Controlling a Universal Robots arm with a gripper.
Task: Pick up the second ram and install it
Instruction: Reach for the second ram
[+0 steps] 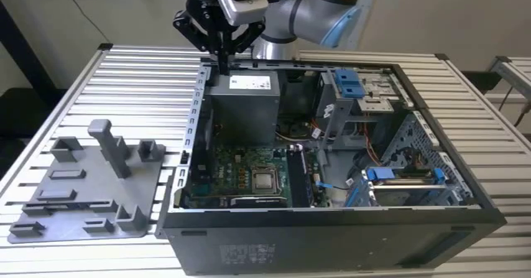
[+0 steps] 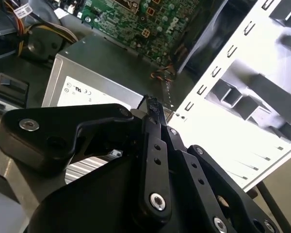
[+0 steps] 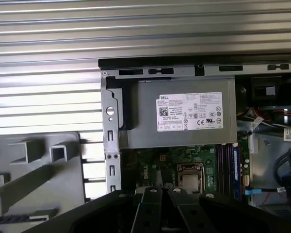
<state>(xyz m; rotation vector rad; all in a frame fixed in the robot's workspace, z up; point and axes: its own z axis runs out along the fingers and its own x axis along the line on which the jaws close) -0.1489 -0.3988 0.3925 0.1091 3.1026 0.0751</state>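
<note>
White label on the grey power supply, seen in both wrist views and the exterior view: bold maker's name at one corner, a square scan code, a row of boxed approval marks, and blocks of fine print too small to make out. Green motherboard: small white silk-screen lettering beside its sockets in both wrist views, reading "DELL". Dark outer wall of the computer case: pale block of print in the exterior view, illegible.

Second ram: thin dark stick, only its long edge showing.
Pose: lying level and lengthwise; label too small to make out.
Place: on the grey tray, close to its rim, apart from its upright post.
</note>
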